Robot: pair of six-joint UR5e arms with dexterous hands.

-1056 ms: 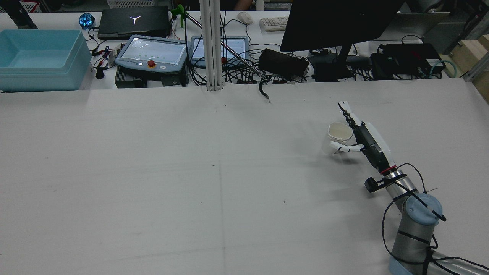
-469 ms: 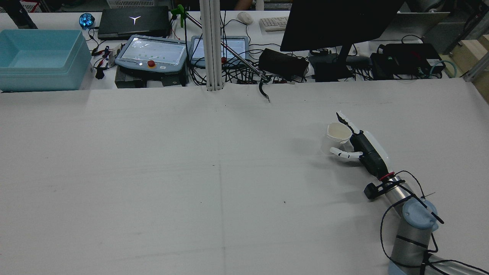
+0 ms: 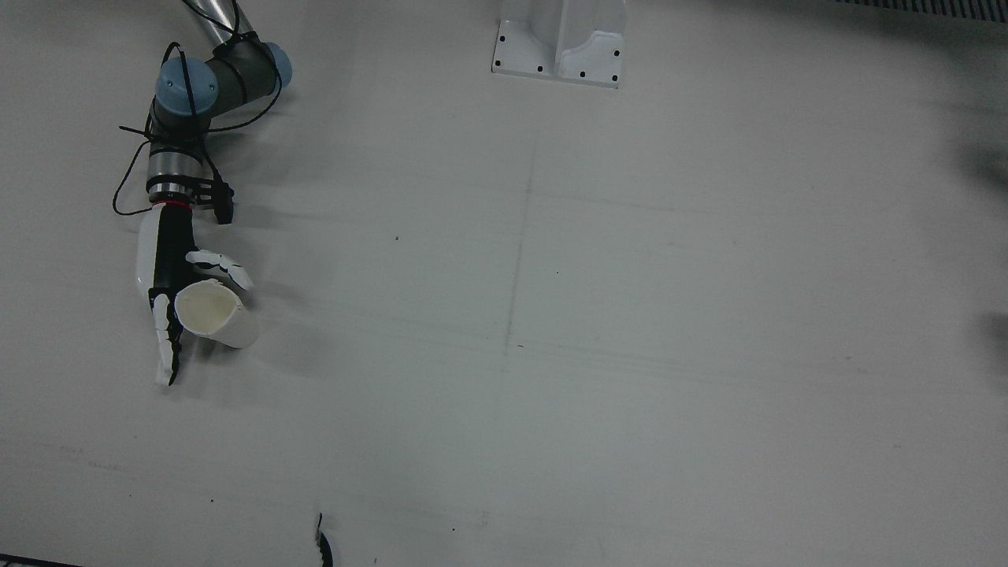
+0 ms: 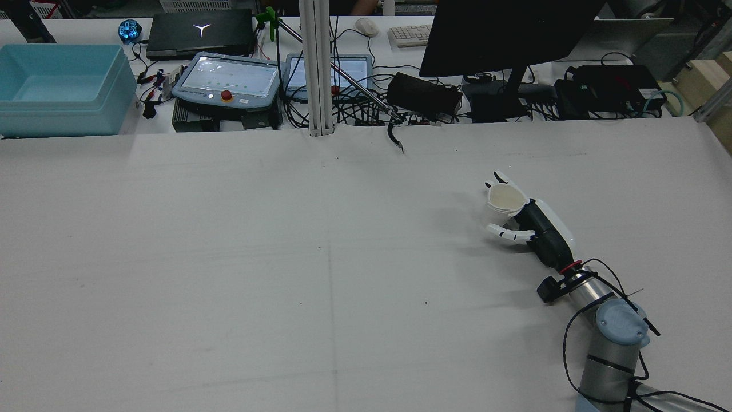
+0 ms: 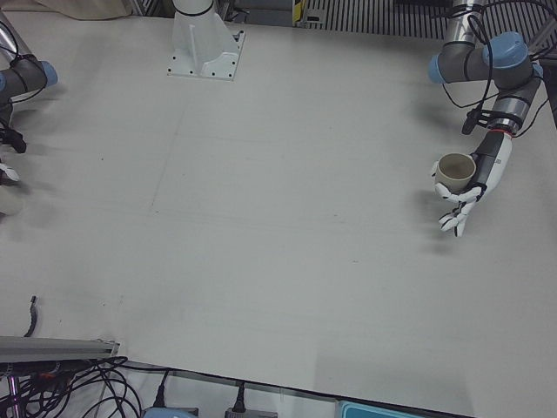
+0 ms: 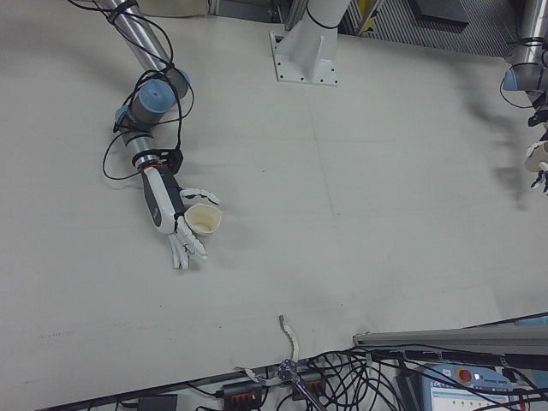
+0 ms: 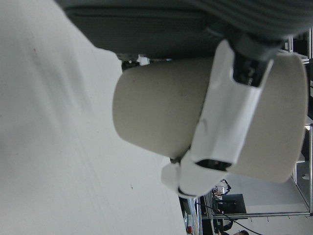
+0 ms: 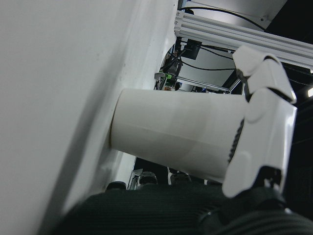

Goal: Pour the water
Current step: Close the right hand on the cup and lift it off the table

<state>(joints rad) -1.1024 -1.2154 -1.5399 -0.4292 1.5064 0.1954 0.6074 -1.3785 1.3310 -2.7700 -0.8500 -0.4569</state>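
A white cup point(image 4: 506, 200) stands on the table at my right side; it also shows in the front view point(image 3: 211, 315), the right-front view point(image 6: 204, 221) and the right hand view point(image 8: 176, 132). My right hand point(image 4: 534, 226) is around it, fingers point(image 8: 259, 112) curled over its far side and the thumb on the near side. A beige cup point(image 5: 452, 170) is held in my left hand point(image 5: 483, 170) at the table's other side. In the left hand view a finger point(image 7: 230, 112) wraps across this cup point(image 7: 161, 112). It is lifted off the table.
The arm pedestal point(image 3: 559, 39) stands at the middle of the robot's edge. A short black cable piece point(image 4: 394, 137) lies at the far edge. Behind it are a metal post point(image 4: 317, 68), a blue bin point(image 4: 63, 86), pendants, a monitor and cables.
My right hand has lowered and moved in on the white cup. Its fingers, straight beside the cup before, now curl around the rim's far side. The cup has stayed in place.
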